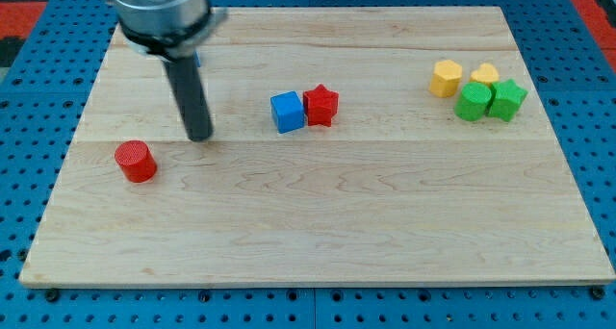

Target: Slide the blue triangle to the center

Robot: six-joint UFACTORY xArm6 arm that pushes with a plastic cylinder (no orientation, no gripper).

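My tip (199, 135) rests on the bench (318, 223) just right of the red cylinder (136, 162), well left of the touching blue cube (287, 112) and red star (320, 105); only a blue sliver (197, 56) shows behind my rod, its shape hidden.

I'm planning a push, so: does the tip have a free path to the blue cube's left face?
Probably yes. My tip sits to the view's left of the blue cube, with nothing on the board between them; the red star sits against the cube's far side.

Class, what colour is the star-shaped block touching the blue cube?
Red: the red star beside the blue cube, camera view.
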